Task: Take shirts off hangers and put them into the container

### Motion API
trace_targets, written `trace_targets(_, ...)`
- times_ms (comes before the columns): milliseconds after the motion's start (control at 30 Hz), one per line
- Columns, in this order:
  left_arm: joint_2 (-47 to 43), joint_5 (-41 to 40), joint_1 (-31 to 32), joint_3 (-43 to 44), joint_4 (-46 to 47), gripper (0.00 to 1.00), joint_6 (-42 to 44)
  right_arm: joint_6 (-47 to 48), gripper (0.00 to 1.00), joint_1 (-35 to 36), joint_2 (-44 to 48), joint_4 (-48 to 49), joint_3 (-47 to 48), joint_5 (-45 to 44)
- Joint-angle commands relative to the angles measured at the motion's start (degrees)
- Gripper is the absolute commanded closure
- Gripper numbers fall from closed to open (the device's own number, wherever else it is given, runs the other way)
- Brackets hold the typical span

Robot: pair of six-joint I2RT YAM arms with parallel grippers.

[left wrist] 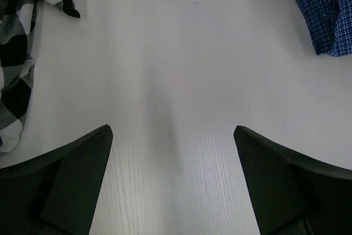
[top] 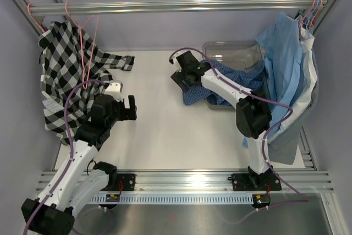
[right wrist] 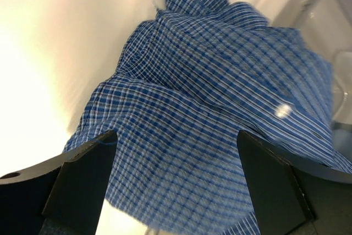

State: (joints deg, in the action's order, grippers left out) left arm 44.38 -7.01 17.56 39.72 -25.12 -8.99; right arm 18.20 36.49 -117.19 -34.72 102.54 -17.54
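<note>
The right gripper [right wrist: 175, 134] is held wide apart with nothing clamped, just over the dark blue checked shirt [right wrist: 220, 81] — which is draped over the clear container's [top: 234, 52] rim onto the table [top: 159, 130]. The left gripper [left wrist: 171, 128] is likewise spread and empty; the black-and-white checked shirt [top: 60, 75] is hung on a pink hanger [top: 83, 53] beside it.

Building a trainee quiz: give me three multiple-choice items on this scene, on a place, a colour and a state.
1. Where is the blue shirt? A on a chair; B draped over the bin edge onto the table; C on the floor.
2. The checked shirt has a hanger that is: A pink; B green; C black.
3. The right gripper is: A open; B shut on cloth; C shut, empty.
Answers: B, cloth spills from bin to table; A, pink wire shows; A, fingers apart above the shirt.
</note>
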Motion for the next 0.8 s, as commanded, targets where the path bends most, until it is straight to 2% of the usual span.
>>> trace_targets(0, 0.18, -0.91, 0.28, 0.09, 3.33, 0.01, 0.29, 4.3, 0.0, 0.51, -2.42, 3.43, 2.83, -0.56)
trace_targets(300, -0.26, -0.9, 0.28, -0.09, 3.06, 0.01, 0.29, 5.8, 0.01, 0.34, -13.32, 4.57, 6.97, -2.93)
trace_targets(533, -1.05, -0.99, 0.28, -0.44, 2.98, 0.01, 0.29, 6.68, 0.2, -0.01, -16.75, 5.81, 6.97, -5.41)
trace_targets(667, -0.79, -0.82, 0.28, -0.35, 2.98, 0.01, 0.29, 6.33, 0.24, -0.19, -18.16, 3.7, 8.54, -3.47)
trace_targets(733, -0.79, -0.73, 0.28, -0.35, 2.89, 0.01, 0.38, 5.54, 0.31, -0.37, -19.13, 1.94, 8.99, -2.77)
trace_targets(767, -0.79, -0.82, 0.28, -0.35, 2.89, 0.01, 0.29, 5.19, 0.4, -0.45, -19.22, 1.76, 8.82, -2.59)
